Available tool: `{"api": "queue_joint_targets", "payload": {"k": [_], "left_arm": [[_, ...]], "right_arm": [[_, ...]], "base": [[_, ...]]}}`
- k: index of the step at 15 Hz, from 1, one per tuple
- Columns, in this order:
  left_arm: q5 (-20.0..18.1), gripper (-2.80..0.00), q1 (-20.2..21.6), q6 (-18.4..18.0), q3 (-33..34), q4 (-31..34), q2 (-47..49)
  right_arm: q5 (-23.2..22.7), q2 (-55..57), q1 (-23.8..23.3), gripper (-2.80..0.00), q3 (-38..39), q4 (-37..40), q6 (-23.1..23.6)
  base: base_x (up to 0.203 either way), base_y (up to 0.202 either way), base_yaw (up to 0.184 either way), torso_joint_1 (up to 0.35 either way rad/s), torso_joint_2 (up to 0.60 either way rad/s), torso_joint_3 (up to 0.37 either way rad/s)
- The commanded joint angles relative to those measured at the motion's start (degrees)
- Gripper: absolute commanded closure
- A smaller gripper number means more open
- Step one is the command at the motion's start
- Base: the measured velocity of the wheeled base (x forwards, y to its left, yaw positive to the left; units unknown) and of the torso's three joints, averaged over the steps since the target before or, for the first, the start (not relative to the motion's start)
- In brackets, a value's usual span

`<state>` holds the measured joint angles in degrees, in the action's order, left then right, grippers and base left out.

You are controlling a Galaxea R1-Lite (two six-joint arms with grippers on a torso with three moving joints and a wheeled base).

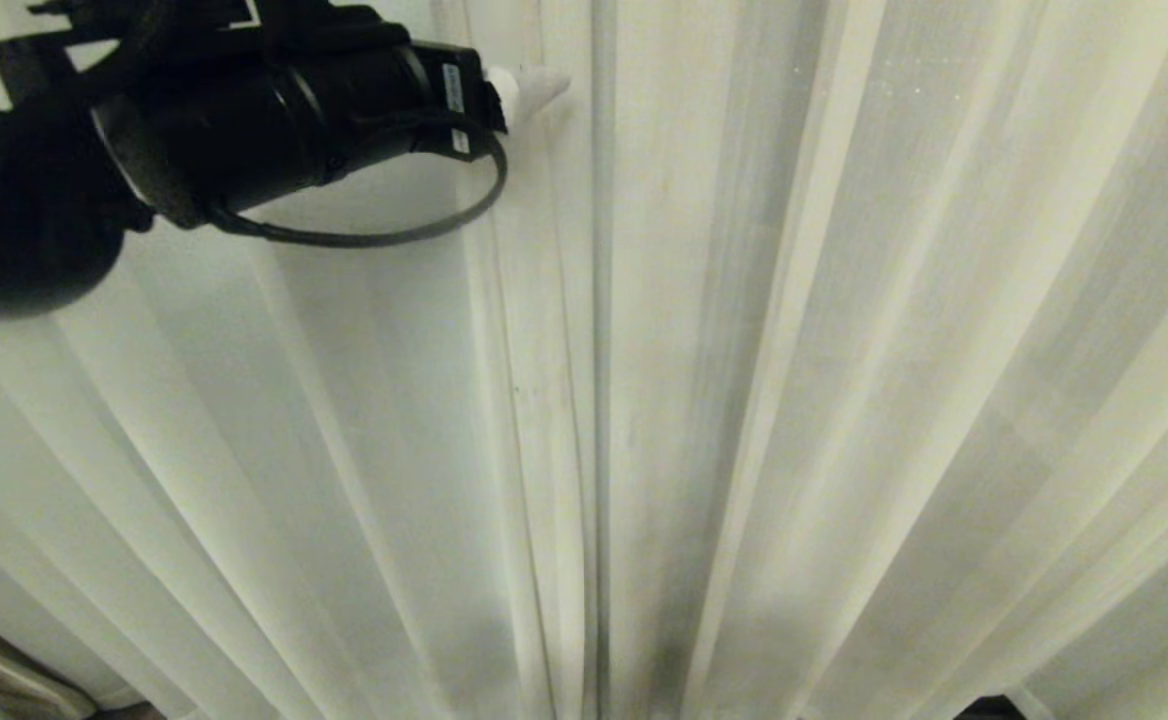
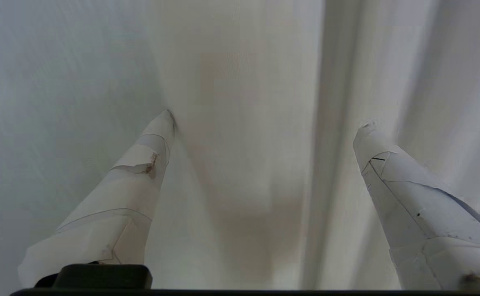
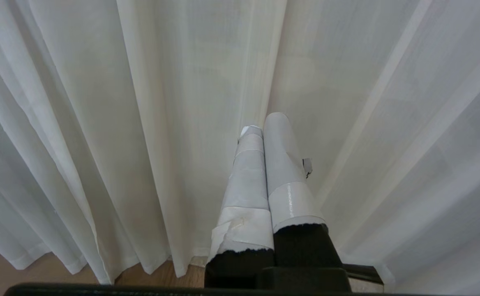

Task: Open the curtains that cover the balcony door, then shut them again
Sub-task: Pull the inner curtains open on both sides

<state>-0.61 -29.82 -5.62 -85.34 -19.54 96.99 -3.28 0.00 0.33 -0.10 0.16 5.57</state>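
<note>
The curtains [image 1: 744, 400] hang drawn, their folds running straight up and down. The left tool [image 2: 264, 123] gapes wide at the centre seam, holding nothing. The right tool [image 3: 262, 127] is pinched together.

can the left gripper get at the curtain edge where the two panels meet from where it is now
Probably yes. The left gripper is open right against the curtains, with a fold lying between its fingers, and nothing stands in the way.

Left arm raised, right arm idle

The left gripper [image 2: 264, 123] reaches forward with its taped fingers [image 2: 141, 172] spread wide; the right gripper [image 3: 262, 127] has its fingers pressed together.
</note>
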Motion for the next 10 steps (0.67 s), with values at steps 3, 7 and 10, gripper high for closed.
{"api": "queue_joint_targets", "payload": {"k": [3,7,10], "left_arm": [[3.39,-2.80,0.33,-1.91,-10.46,-1.17,9.64],[9.00,-2.80,1.09,-4.95,-17.62,-1.57,14.81],[9.42,-2.80,1.85,-5.26,-19.04,-1.67,16.51]], "right_arm": [[-0.06,0.09,0.02,0.00,0.01,0.02,0.06],[-0.06,0.09,0.02,0.00,0.01,0.02,0.06],[-0.06,0.09,0.02,0.00,0.01,0.02,0.06]], "base": [[0.000,0.000,0.000,0.000,0.00,0.000],[0.000,0.000,0.000,0.000,0.00,0.000],[0.000,0.000,0.000,0.000,0.00,0.000]]}}
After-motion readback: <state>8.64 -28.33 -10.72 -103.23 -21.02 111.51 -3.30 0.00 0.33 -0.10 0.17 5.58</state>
